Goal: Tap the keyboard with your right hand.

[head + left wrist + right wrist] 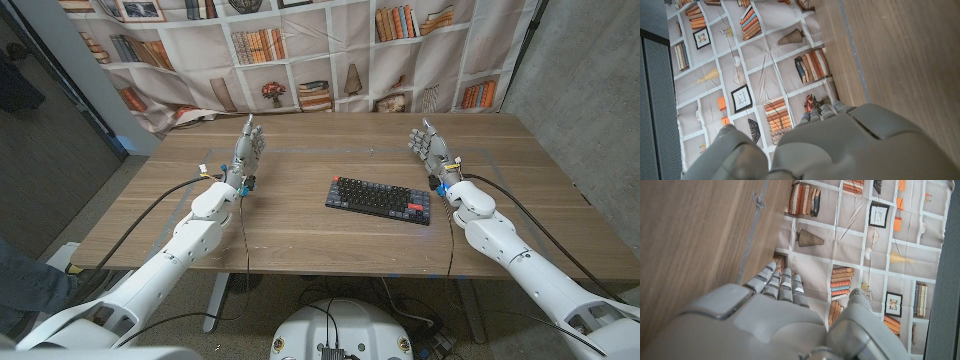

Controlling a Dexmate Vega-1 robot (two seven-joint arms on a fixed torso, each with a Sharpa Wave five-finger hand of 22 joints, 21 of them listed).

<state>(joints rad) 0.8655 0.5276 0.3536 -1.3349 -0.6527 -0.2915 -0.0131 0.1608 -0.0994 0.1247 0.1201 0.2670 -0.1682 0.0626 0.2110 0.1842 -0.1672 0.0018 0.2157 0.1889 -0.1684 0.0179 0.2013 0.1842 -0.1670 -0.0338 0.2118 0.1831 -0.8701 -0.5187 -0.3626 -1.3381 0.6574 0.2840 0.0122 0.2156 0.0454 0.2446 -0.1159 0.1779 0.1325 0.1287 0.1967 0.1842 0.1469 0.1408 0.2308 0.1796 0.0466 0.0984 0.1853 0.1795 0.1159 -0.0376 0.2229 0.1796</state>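
The right hand is standing over the table's far right part with its fingers pointing away from the robot, lying close side by side and only slightly curled, holding nothing and touching nothing. In the right wrist view the same hand is showing its grey back, the fingers reaching toward a printed bookshelf backdrop that is hanging behind the table. The keyboard is lying flat on the table nearer the robot than this hand and toward the middle, well apart from the fingertips; it is dark with a few red keys and is sitting at a slight angle to the table's front edge. The right forearm is passing just beside the keyboard's right end.

The left hand is standing over the far left part of the table, fingers likewise straight and empty, well apart from the keyboard. In the left wrist view that hand is showing its back, with wood grain beside it and the backdrop beyond. Black cables are running along both arms.
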